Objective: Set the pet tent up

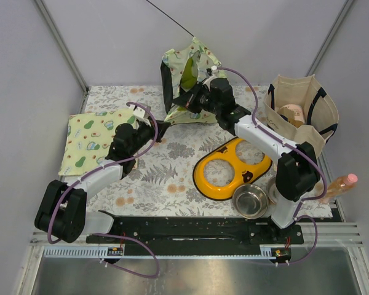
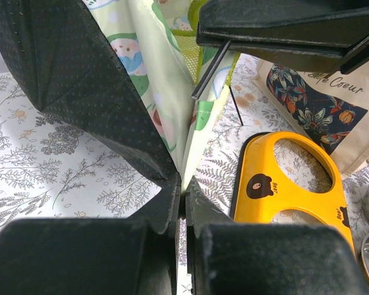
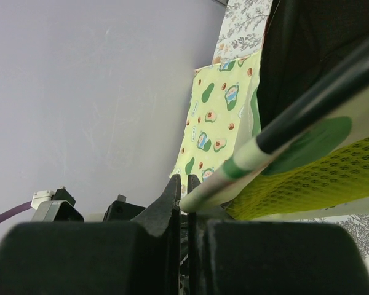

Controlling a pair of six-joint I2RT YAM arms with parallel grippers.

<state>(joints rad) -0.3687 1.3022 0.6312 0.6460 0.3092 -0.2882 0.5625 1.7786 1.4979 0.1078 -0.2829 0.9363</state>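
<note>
Both my claws are closed on the pet tent, which stands partly raised at 12 o'clock on the table. My left claw pinches its fabric edge. My right claw pinches the end of 1 black pole.

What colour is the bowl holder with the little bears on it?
Orange-yellow feeder, clearest in the left wrist view.

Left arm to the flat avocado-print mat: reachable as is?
Probably yes: the flat avocado-print mat lies uncovered beside that arm. But the left fingers are shut on the pale green avocado-print fabric pet tent; release first.
</note>
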